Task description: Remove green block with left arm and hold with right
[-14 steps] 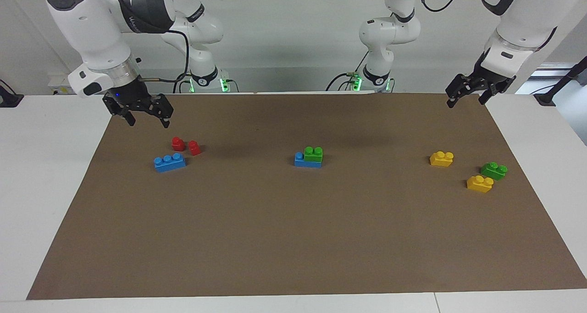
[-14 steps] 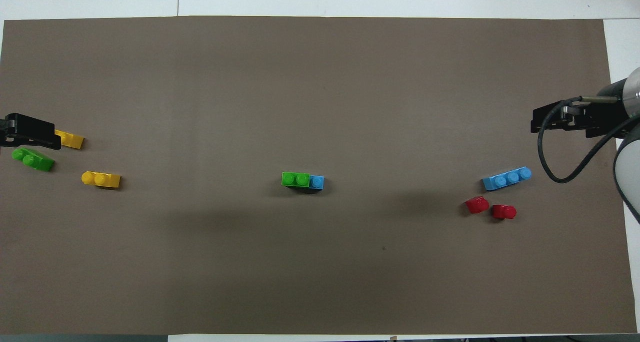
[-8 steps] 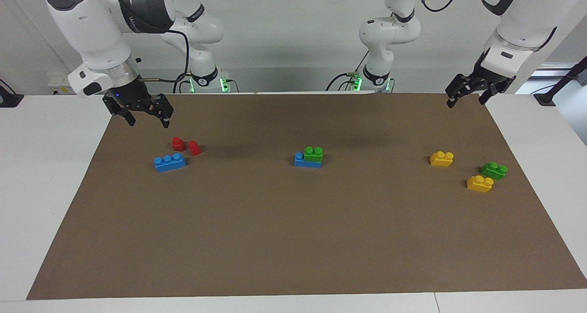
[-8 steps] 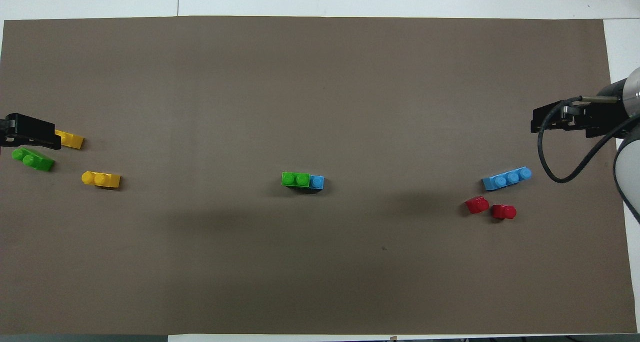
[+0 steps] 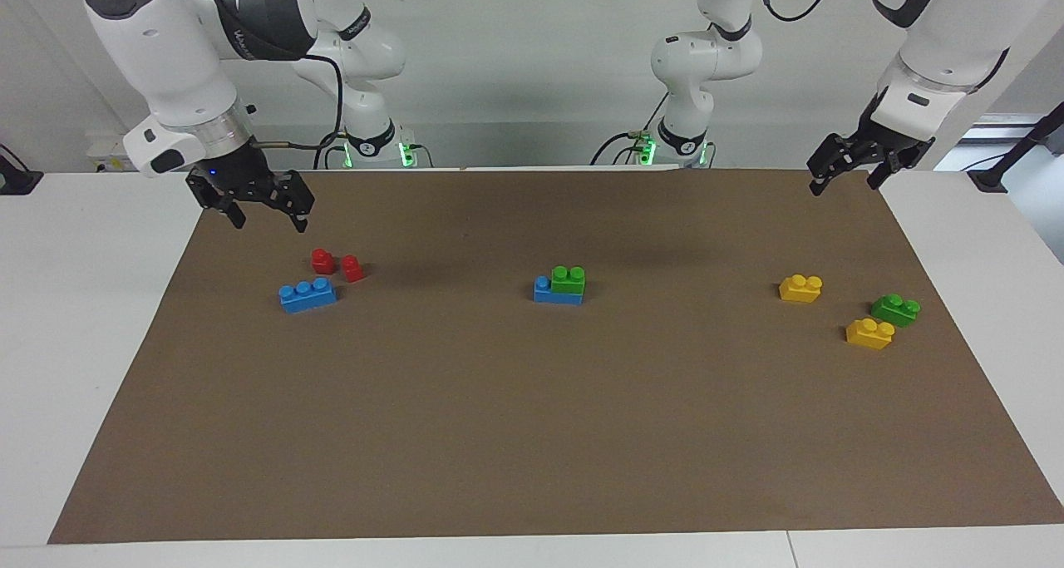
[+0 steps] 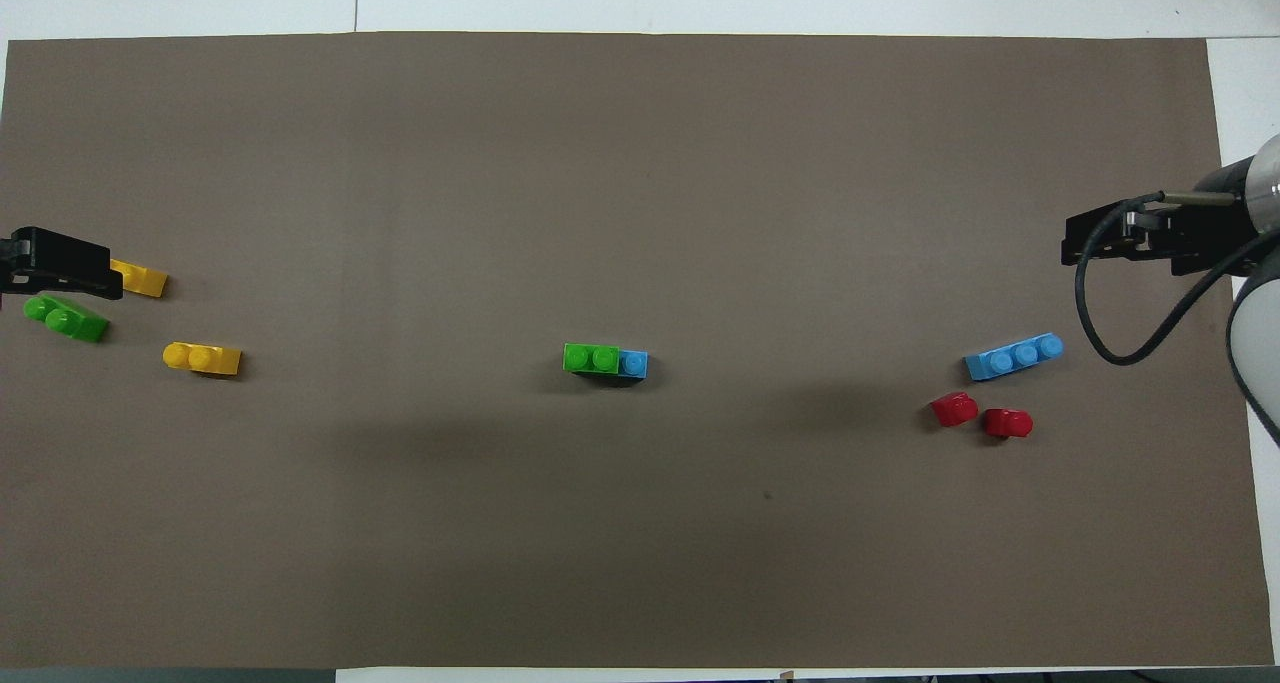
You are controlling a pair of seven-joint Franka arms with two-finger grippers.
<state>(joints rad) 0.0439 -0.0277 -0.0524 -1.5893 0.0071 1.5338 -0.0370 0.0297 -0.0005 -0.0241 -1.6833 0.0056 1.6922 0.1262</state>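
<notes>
Green block (image 5: 568, 279), a small bright green two-stud brick, sits stacked on one end of a three-stud blue brick (image 5: 555, 293) near the middle of the brown mat (image 5: 532, 435); one blue stud stays bare beside it, toward the right arm's end.

From largest to smallest: the mat covers most of the white table (image 5: 75, 318). The right arm waits with the right gripper (image 5: 263, 215) raised over the mat near its own end, fingers spread apart, holding and touching nothing. The left arm waits too, the left gripper (image 5: 844, 185) raised over the middle of the mat's edge at the left arm's end, fingers likewise spread and empty.

A loose blue brick (image 5: 308, 293) with three studs lies toward the right arm's end, and two small red bricks (image 5: 337, 265) lie just beside it, nearer to the robots. Toward the left arm's end lie a second green brick (image 5: 895, 309) of the same look and two yellow bricks (image 5: 800, 288), the other yellow one (image 5: 869, 333) just beside the second green brick and farther from the robots than it.
</notes>
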